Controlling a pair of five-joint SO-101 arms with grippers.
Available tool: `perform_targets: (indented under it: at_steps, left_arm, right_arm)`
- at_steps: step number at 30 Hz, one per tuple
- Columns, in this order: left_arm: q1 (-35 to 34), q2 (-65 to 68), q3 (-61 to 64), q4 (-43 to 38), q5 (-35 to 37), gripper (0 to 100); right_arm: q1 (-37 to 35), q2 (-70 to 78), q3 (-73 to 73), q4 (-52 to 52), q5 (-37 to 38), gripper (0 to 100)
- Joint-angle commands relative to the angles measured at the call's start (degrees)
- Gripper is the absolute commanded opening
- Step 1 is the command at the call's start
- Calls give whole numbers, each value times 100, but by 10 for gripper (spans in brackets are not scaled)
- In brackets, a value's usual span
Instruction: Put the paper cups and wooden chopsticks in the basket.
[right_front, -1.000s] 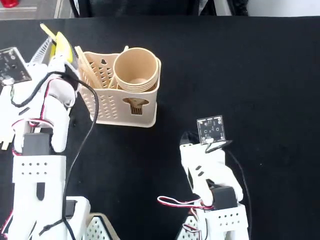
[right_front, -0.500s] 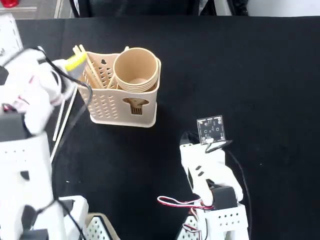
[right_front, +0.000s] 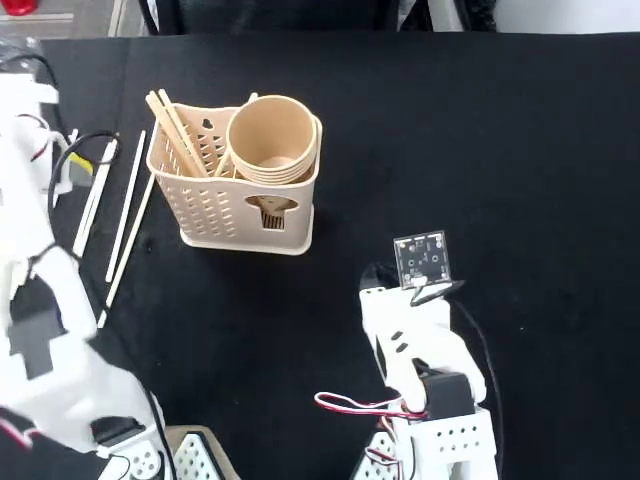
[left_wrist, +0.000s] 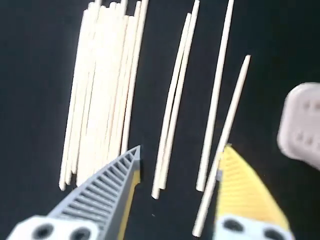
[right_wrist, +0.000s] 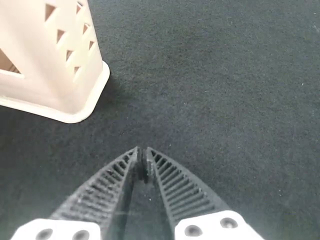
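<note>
tool on left gapes wide above chopsticks.

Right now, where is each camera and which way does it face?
High view: fixed above the table, looking down on basket, paper cups, loose chopsticks, left arm, right arm.
Left wrist view: on the left arm, past the open left hand onto those same chopsticks.
Right wrist view: on the right arm, past the shut right hand onto the same basket.

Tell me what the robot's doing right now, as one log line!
beige plastic basket: holds stacked tan paper cups, some wooden chopsticks | left gripper: open over loose wooden chopsticks on black table | right gripper: shut, above table
</note>
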Motion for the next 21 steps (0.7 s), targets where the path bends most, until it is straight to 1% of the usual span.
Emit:
perform_targets:
  at_steps: [1,5,7,13,17,21]
  left_arm:
    - [-57,633,-514,-149,-536,213]
    - [-40,1459,-1138,-158,-440,243]
    - [-22,1899,-1640,-158,-431,251]
    - [31,3420,-3301,-105,-413,250]
    - [84,4299,-4198,-97,-167,250]
    - [303,4914,-5042,220,-141,251]
  right_arm:
    - [-26,-66,-4,0,70,15]
    - [-26,-66,-4,0,70,15]
    - [-26,-66,-4,0,70,15]
    - [-26,-66,-4,-9,70,15]
    - [-26,-66,-4,-9,70,15]
    - [-26,-66,-4,-9,70,15]
